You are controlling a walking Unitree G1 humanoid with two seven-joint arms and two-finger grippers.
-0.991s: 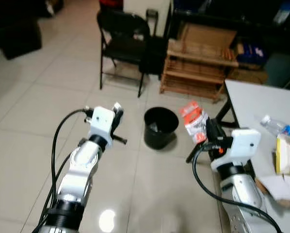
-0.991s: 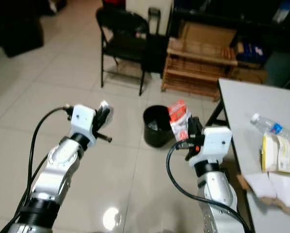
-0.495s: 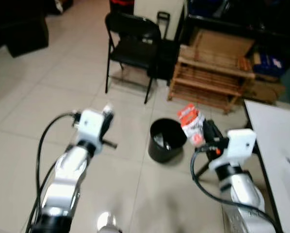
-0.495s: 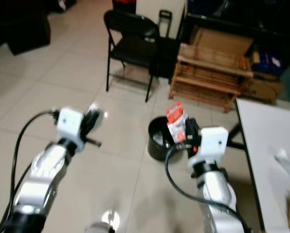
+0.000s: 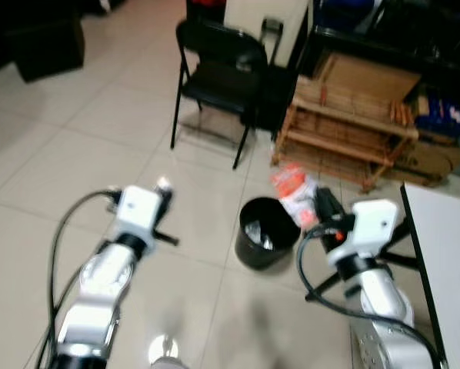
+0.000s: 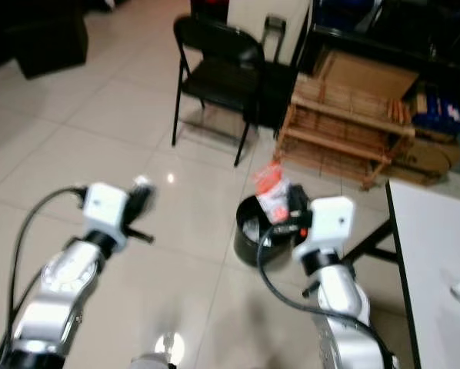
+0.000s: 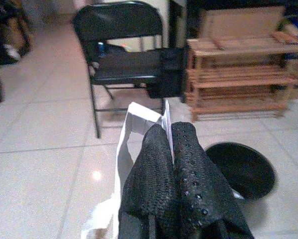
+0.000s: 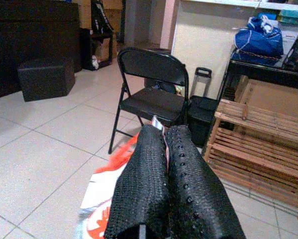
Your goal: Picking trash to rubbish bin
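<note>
A black round rubbish bin (image 5: 267, 242) stands on the tiled floor in front of me. My right gripper (image 5: 320, 209) is shut on a red and white wrapper (image 5: 294, 192), held well above the bin's height. In the right wrist view the wrapper (image 8: 106, 201) sticks out to the left of the shut fingers (image 8: 181, 199). My left gripper (image 5: 162, 206) is raised to the left of the bin, shut on a piece of white paper (image 7: 131, 144). From the left wrist view the bin (image 7: 241, 169) lies beyond the fingertips.
A black folding chair (image 5: 218, 73) and a low wooden rack (image 5: 353, 138) with cardboard stand behind the bin. A white table's corner (image 5: 445, 261) is at my right, its dark leg close to the right arm. Open tiled floor spreads to the left.
The whole view has shifted, so the camera moved: the table with its bottle slid off to the right. The bin now lies closer under the right gripper. Both grippers still hold their trash.
</note>
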